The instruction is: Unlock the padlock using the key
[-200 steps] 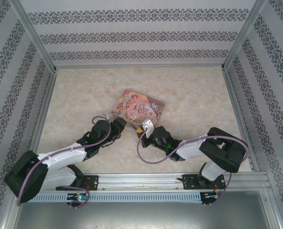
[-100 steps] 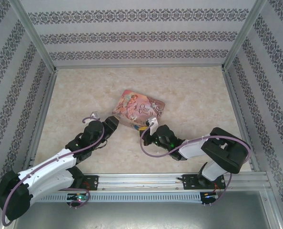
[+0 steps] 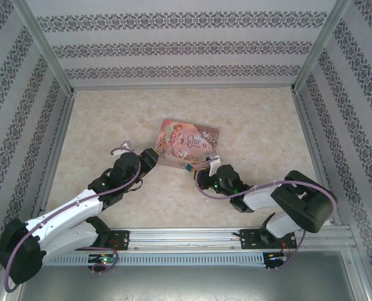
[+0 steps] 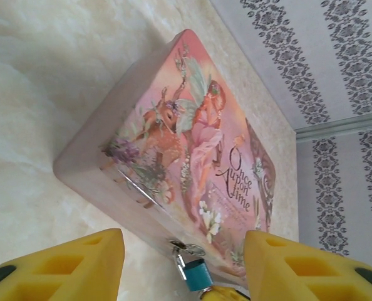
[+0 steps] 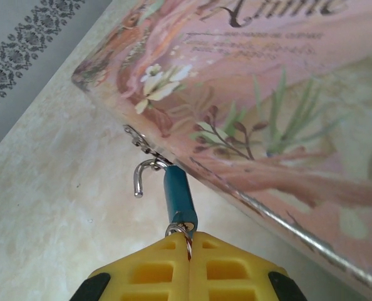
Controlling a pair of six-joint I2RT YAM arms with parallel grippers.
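Observation:
The padlock [image 5: 180,197] has a blue-teal body and hangs from the clasp on the side of a pink illustrated tin [image 5: 261,94]. Its silvery shackle [image 5: 141,177] is sprung open, the free end out of the body, still hooked through the clasp. My right gripper [image 5: 190,237] is shut on the key, whose ring [image 5: 181,233] pokes out at the lock's base; the blade is hidden. In the left wrist view the padlock [image 4: 196,274] sits between my left gripper's [image 4: 184,243] open yellow fingers [image 4: 73,260], which touch nothing. From above, the two grippers [image 3: 153,157] [image 3: 198,172] flank the tin's near edge.
The tin [image 3: 187,143] lies flat mid-table on the pale marbled surface [image 3: 255,125]. Patterned walls with metal corner posts [image 3: 45,44] close in the sides and back. Bare table lies behind the tin and to both sides.
The tin has slid and turned to the right with the right gripper pulling that way. My left gripper has backed off the tin's near corner and opened a little wider.

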